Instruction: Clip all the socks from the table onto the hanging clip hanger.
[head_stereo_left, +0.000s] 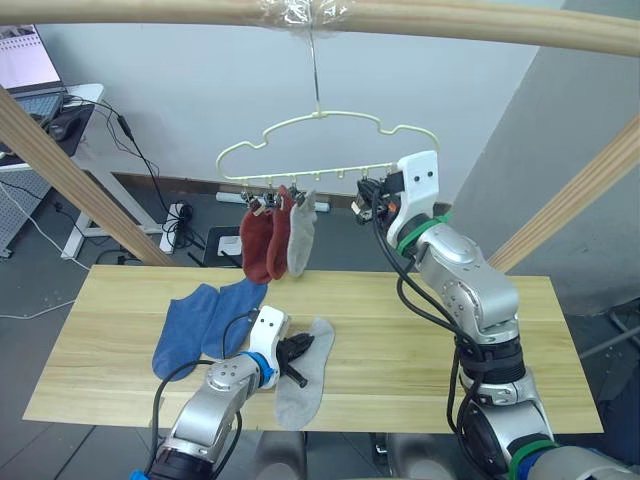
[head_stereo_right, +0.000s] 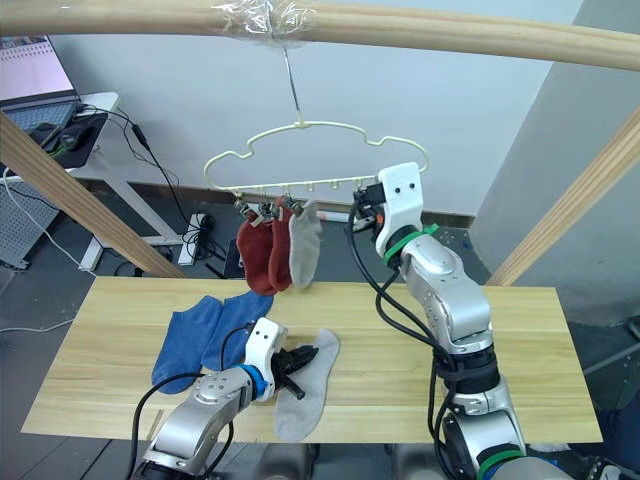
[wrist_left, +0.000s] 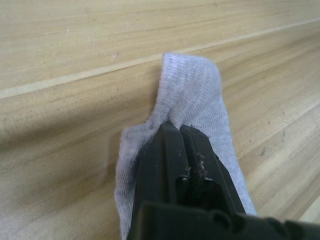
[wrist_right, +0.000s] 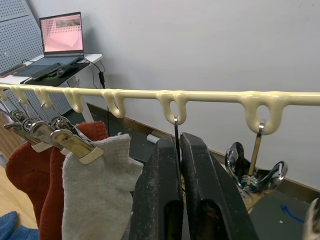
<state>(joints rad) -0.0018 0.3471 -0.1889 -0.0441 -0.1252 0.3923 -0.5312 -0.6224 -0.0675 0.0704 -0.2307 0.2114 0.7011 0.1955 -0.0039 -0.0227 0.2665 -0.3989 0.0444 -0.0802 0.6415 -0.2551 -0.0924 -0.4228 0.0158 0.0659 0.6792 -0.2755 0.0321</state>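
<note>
Socks on the clip hanger (head_stereo_left: 320, 150), upper centre of the left eye view, number three; two blue socks (head_stereo_left: 205, 322) and one grey sock (head_stereo_left: 305, 372) remain on the table (head_stereo_left: 480, 330). Left wrist view: left gripper (wrist_left: 179, 129) pinches that grey sock. Right wrist view: right gripper (wrist_right: 180, 140), fingers together, apparently squeezing a clip.

Your left gripper (head_stereo_left: 297, 358) pinches the grey sock (head_stereo_left: 303, 382) near the table's (head_stereo_left: 130, 350) front edge; two blue socks (head_stereo_left: 205, 323) lie beside it.
</note>
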